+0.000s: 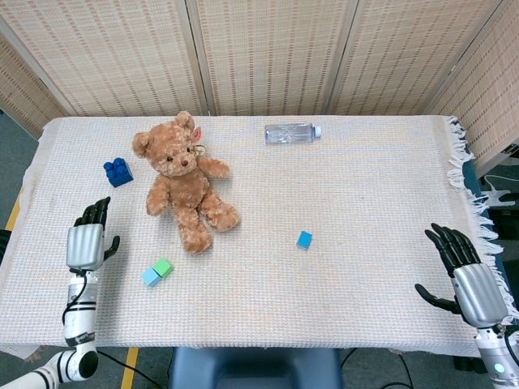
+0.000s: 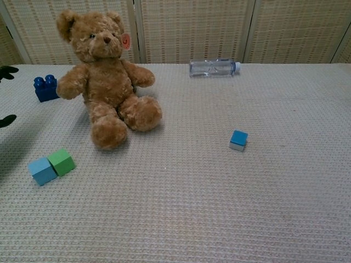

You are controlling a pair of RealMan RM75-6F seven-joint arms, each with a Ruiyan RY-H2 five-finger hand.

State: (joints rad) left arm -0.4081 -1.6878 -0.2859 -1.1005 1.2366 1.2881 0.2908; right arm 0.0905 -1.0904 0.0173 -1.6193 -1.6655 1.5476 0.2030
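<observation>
My left hand (image 1: 87, 240) hovers over the table's left side, fingers spread and empty; only its black fingertips (image 2: 6, 71) show at the chest view's left edge. It is nearest the dark blue toy brick; the light blue cube (image 1: 151, 277) (image 2: 41, 170) and green cube (image 1: 163, 267) (image 2: 61, 161) touch each other. My right hand (image 1: 465, 279) is held open at the table's right front edge, holding nothing. A brown teddy bear (image 1: 184, 180) (image 2: 104, 79) lies left of centre. A small blue cube (image 1: 304, 239) (image 2: 238, 139) sits alone mid-table.
A dark blue toy brick (image 1: 118, 172) (image 2: 45, 87) lies left of the bear. A clear plastic bottle (image 1: 290, 133) (image 2: 214, 67) lies on its side at the back. The woven cloth (image 1: 373, 186) covers the table; bamboo screens (image 1: 268, 49) stand behind.
</observation>
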